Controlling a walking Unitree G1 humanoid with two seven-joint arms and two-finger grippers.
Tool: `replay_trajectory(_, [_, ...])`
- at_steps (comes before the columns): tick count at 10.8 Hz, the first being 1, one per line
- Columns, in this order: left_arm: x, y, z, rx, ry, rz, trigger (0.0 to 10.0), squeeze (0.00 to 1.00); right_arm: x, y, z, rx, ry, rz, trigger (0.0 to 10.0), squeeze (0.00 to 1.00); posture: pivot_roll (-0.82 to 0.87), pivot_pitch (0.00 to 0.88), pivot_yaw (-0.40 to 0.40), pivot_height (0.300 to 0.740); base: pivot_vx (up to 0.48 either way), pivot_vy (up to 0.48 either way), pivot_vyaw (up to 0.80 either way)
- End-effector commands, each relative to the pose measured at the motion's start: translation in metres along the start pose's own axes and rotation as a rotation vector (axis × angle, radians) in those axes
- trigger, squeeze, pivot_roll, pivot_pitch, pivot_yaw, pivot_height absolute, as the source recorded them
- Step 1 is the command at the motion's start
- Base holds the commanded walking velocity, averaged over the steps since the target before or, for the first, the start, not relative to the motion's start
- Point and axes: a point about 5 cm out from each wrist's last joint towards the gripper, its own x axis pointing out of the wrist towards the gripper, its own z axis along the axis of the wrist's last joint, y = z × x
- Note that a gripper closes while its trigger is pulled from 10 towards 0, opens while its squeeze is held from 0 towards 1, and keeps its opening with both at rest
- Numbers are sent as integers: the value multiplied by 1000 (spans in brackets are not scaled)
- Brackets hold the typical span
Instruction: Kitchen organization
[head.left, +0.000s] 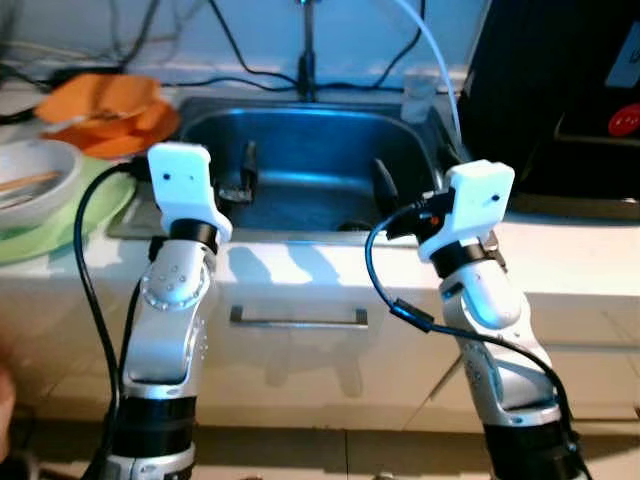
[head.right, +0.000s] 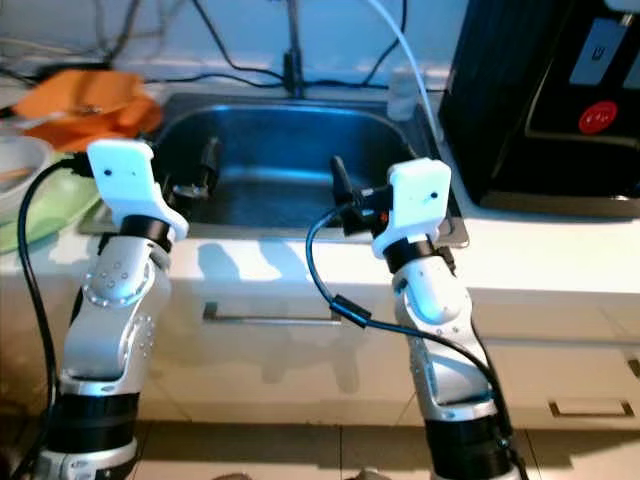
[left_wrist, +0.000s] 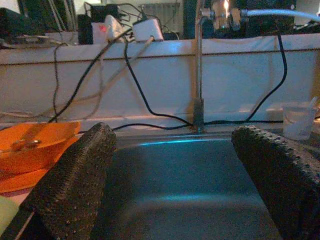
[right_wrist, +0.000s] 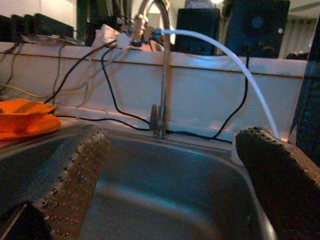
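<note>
**Two grippers poised over the sink**

Two silver arms reach forward over the front edge of a steel sink (head.left: 300, 150) set into a pale counter (head.left: 560, 250). The left gripper (left_wrist: 175, 175) hangs over the left part of the basin, its two black fingers (left_wrist: 75, 185) spread wide with nothing between them. The right gripper (right_wrist: 170, 185) is over the right part of the basin, its fingers (right_wrist: 280, 180) likewise spread apart and holding nothing.

Behind the basin stands a tall tap (right_wrist: 161, 100), with a white hose (right_wrist: 235, 60) arching from its top toward the right. Black cables (left_wrist: 135, 85) trail along the back wall. A small clear cup (left_wrist: 299, 121) sits at the sink's far right corner.

Left of the sink, orange dishes (head.left: 105, 112) are stacked on the counter, near a pale bowl (head.left: 35, 180) resting on a green plate (head.left: 70, 225). A dark appliance (head.right: 545, 100) stands to the right. Below the counter, a drawer handle (head.left: 298, 318) runs across the cabinet front.
</note>
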Motion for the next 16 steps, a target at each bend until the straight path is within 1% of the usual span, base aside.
replay_trajectory(1, [1,1,1,-2,-4,6,10000,0,0,0,3,-5,-12,1,10000,0,-16,50,-16,740,0,0,0])
replay_trajectory(3, [1,3,1,-4,-4,8,10000,0,0,1,3,-6,-15,9,10000,0,-15,47,-17,740,0,0,0])
replay_trajectory(10, [1,3,1,-7,-6,9,10000,0,0,3,3,-9,-23,21,10000,0,-13,41,-16,740,0,0,784])
replay_trajectory(12, [4,3,8,-11,-29,-6,10000,0,0,1,3,2,-23,15,10000,0,-14,45,-19,740,0,0,0])
replay_trajectory(14, [8,5,16,6,-62,-8,10000,0,0,3,7,8,-44,28,10000,0,-15,44,-18,740,0,0,0])
replay_trajectory(16, [7,2,16,3,-66,-18,10000,0,0,4,7,-1,-47,34,10000,0,-18,44,-17,740,302,0,0])
